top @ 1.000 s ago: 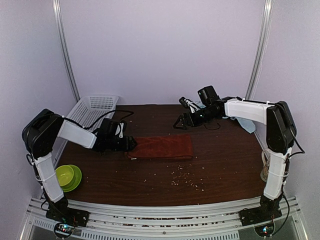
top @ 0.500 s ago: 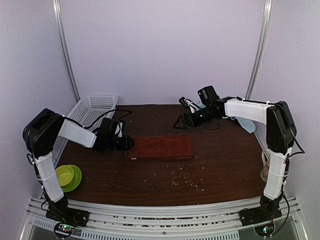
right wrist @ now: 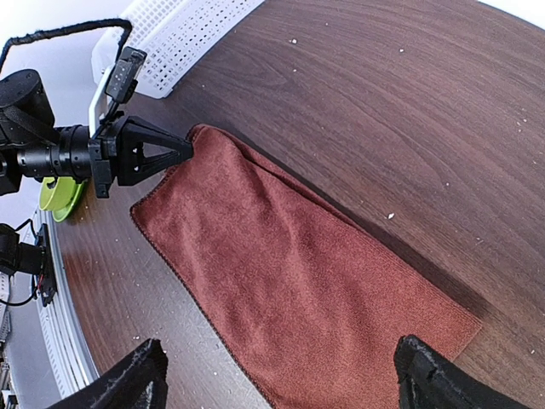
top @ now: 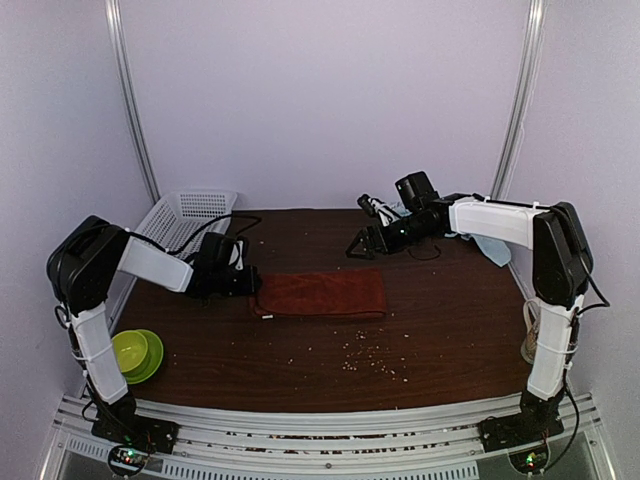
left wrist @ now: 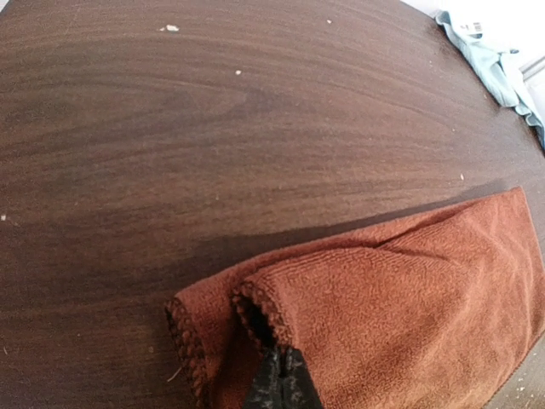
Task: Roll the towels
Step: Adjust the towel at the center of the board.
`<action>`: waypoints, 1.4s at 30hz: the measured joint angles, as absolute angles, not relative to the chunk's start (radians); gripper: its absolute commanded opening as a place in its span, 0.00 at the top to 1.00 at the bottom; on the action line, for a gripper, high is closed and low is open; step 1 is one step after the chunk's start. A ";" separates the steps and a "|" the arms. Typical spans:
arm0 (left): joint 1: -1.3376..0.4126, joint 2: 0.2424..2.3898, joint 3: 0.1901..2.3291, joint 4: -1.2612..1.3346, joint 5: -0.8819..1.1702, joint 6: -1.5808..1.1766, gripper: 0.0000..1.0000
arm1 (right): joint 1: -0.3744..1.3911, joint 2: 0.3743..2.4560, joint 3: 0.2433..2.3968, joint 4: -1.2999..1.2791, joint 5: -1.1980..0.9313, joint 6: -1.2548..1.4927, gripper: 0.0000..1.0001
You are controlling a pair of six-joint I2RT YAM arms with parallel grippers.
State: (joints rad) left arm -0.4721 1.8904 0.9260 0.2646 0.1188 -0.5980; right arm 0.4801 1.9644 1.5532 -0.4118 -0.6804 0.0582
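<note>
The rust-red towel (top: 322, 295) lies flat, lengthwise, at the middle of the table (top: 450, 330). My left gripper (top: 258, 285) lies low at its left end. In the left wrist view its jaws (left wrist: 281, 377) are shut on the doubled hem of the rust-red towel (left wrist: 392, 298), which bulges up there. My right gripper (top: 358, 246) hovers open above the towel's far right part. The right wrist view shows cloth and bare wood below its spread fingertips (right wrist: 140, 371). The light-blue towel (top: 490, 248) lies crumpled at the back right, partly behind the right arm.
A white mesh basket (top: 185, 220) stands at the back left, just behind the left arm. A green bowl (top: 135, 352) sits at the front left edge. Pale crumbs (top: 370, 358) are scattered in front of the red towel.
My left gripper has closed at the towel's left end and moved slightly. The right arm has not moved.
</note>
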 measured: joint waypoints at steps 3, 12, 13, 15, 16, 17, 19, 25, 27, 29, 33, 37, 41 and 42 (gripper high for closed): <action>-0.472 1.892 0.930 0.268 0.118 -0.597 1.00 | 0.480 1.965 1.553 -0.413 -0.681 0.058 0.07; -0.472 1.888 0.928 0.269 0.084 -0.597 1.00 | 0.480 1.968 1.553 -0.415 -0.681 0.058 0.07; -0.472 1.883 0.925 0.268 0.072 -0.597 1.00 | 0.480 1.968 1.553 -0.415 -0.681 0.058 0.07; -0.472 1.872 0.918 0.268 0.059 -0.597 1.00 | 0.480 1.968 1.553 -0.415 -0.681 0.058 0.07; -0.472 1.864 0.913 0.268 0.051 -0.597 1.00 | 0.481 1.968 1.553 -0.415 -0.681 0.058 0.07; -0.472 1.857 0.909 0.268 0.043 -0.597 1.00 | 0.483 1.969 1.553 -0.415 -0.681 0.058 0.07; -0.472 1.846 0.905 0.268 0.033 -0.597 1.00 | 0.484 1.970 1.554 -0.415 -0.681 0.058 0.07; -0.472 1.839 0.904 0.261 0.005 -0.596 0.94 | 0.491 1.977 1.565 -0.420 -0.680 0.054 0.07; -0.472 1.839 0.904 0.258 -0.001 -0.596 0.79 | 0.493 1.977 1.565 -0.422 -0.680 0.052 0.07; -0.472 1.840 0.905 0.255 -0.004 -0.588 0.64 | 0.493 1.977 1.566 -0.425 -0.674 0.050 0.07; -0.472 1.840 0.905 0.240 -0.015 -0.588 0.50 | 0.493 1.977 1.568 -0.439 -0.654 0.033 0.05; -0.472 1.798 0.887 0.218 -0.028 -0.585 0.45 | 0.493 1.977 1.578 -0.482 -0.612 -0.007 0.05; -0.490 1.688 0.869 0.199 -0.046 -0.570 0.46 | 0.492 1.977 1.587 -0.538 -0.574 -0.070 0.08; -0.502 1.659 0.869 0.199 -0.053 -0.564 0.47 | 0.491 1.977 1.587 -0.553 -0.570 -0.084 0.10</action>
